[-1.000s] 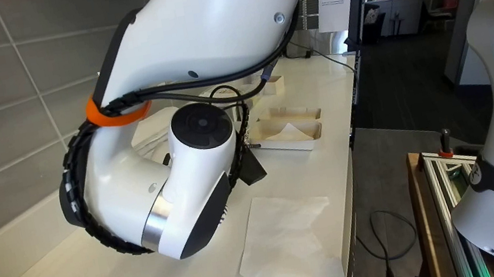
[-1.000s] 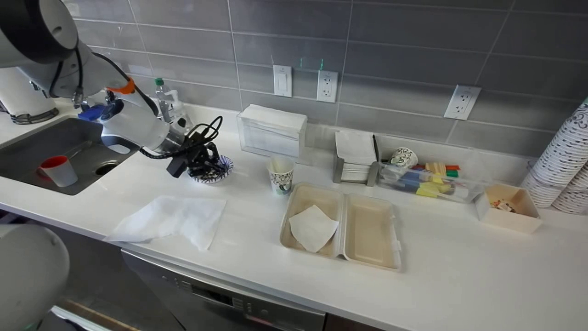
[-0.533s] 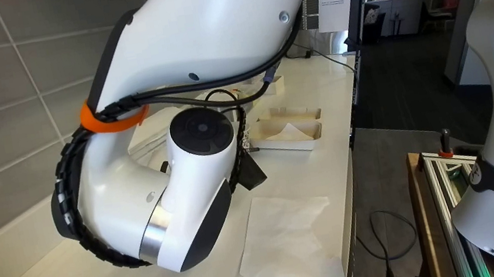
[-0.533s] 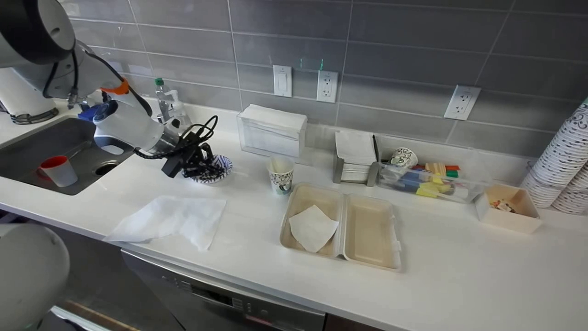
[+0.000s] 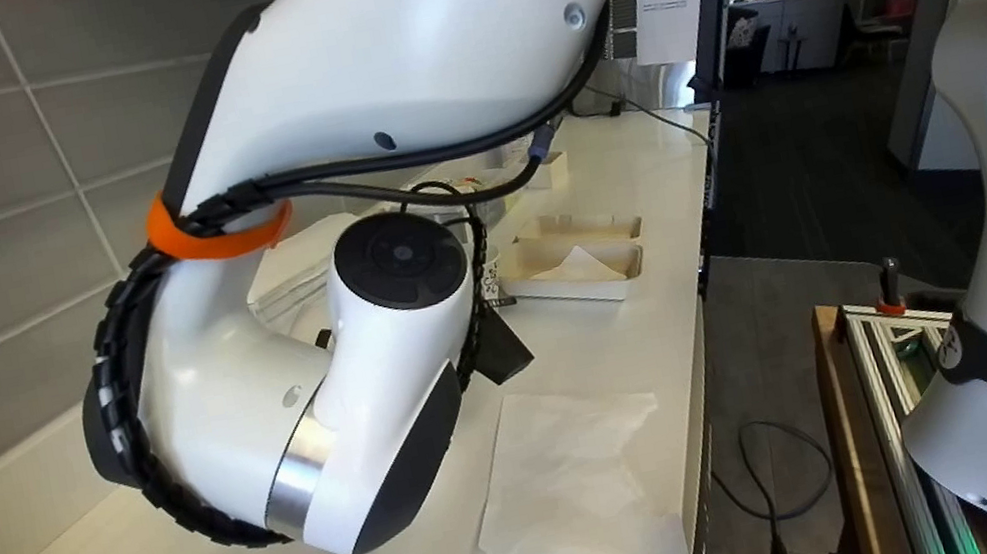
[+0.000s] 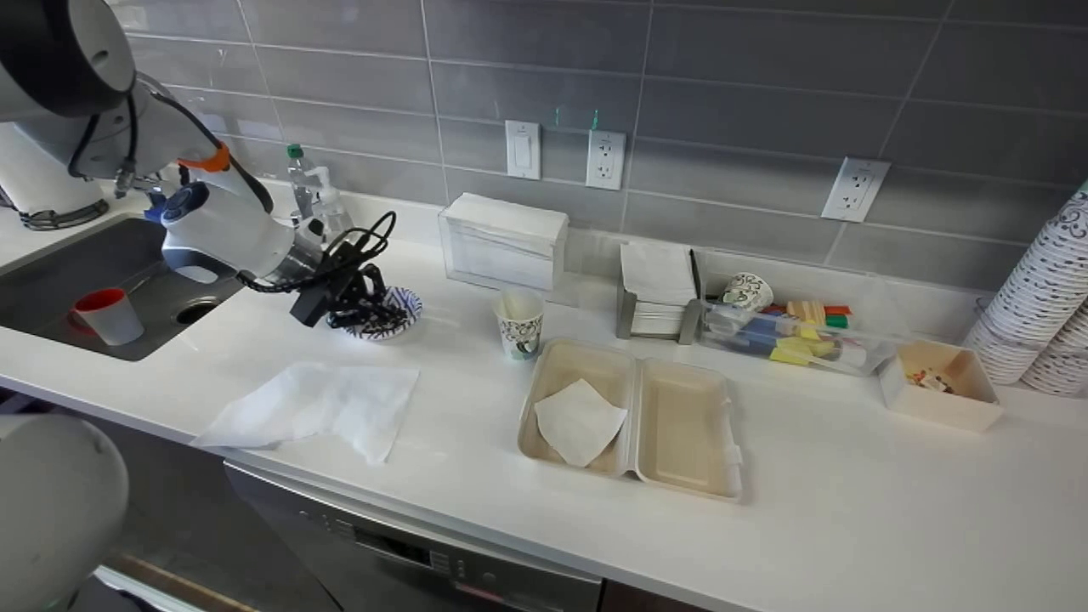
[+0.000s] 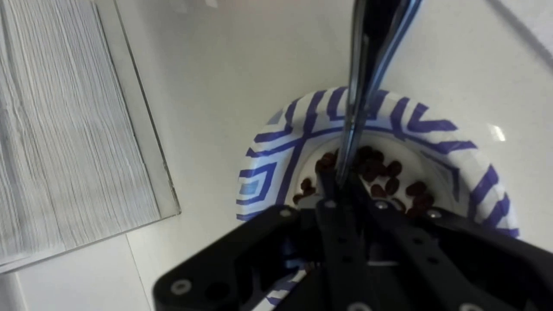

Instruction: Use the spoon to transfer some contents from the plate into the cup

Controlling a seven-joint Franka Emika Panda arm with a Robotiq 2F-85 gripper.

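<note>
A: Was there any room between the plate (image 6: 411, 304) and the cup (image 6: 519, 327)?

B: Yeah, bare counter (image 6: 459, 340), though the napkin holder (image 6: 497, 263) sat near the back edge and the takeout box (image 6: 684, 425) just beside the cup. Over the plate, the gripper (image 7: 342, 183) and spoon (image 7: 358, 95) blocked things.

A: Front edge?

B: Paper sheet (image 6: 314, 404) toward the sink (image 6: 51, 280); from takeout box to edge was free.

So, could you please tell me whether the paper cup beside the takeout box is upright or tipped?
Upright: in an exterior view, the paper cup stands base down on the counter, its mouth upward.
</note>
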